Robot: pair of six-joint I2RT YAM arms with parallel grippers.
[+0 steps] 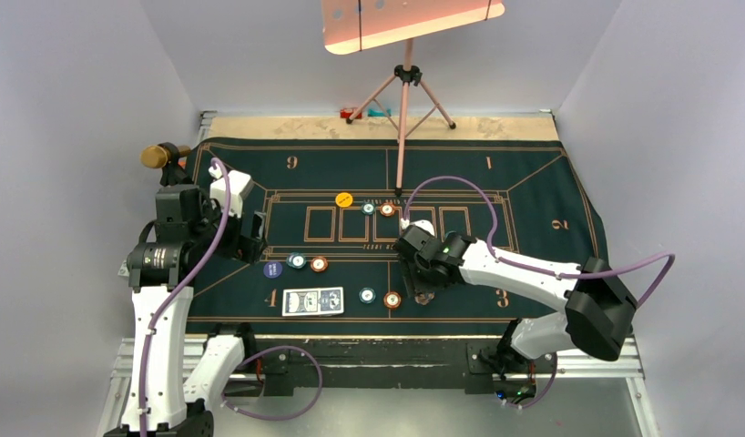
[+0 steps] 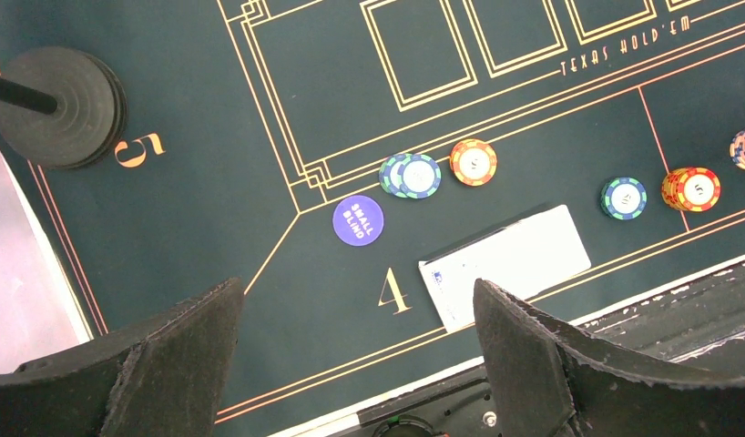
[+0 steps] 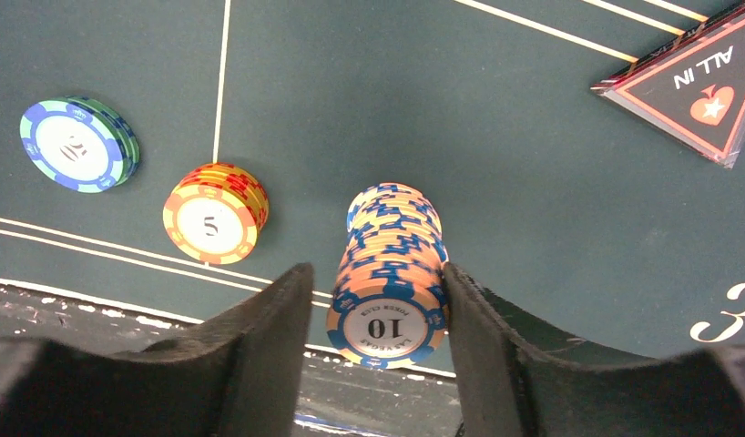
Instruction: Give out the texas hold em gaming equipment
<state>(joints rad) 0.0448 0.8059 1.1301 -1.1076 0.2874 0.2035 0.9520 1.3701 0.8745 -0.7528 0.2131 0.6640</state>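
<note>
My right gripper [image 3: 376, 271] straddles a tall stack of orange-and-blue "10" chips [image 3: 387, 273] standing on the felt. Its right finger touches the stack, and a narrow gap shows at the left finger. In the top view this gripper [image 1: 422, 284] is low near the mat's front edge. A red triangular "ALL IN" marker [image 3: 692, 86] lies to the far right. My left gripper [image 2: 357, 287] is open and empty above the "4" mark. Blue-backed cards [image 1: 312, 300] lie beside it. A blue "small blind" disc [image 2: 358, 219], teal chips [image 2: 410, 175] and orange chips [image 2: 473, 161] lie beyond. A yellow disc [image 1: 344, 198] sits mid-mat.
A teal stack [image 3: 76, 144] and an orange "5" stack [image 3: 212, 223] stand left of my right gripper. Two more chips [image 1: 376, 209] lie by the centre boxes. A tripod [image 1: 405, 91] stands at the back, and a black round weight [image 2: 59, 105] at the mat's left edge.
</note>
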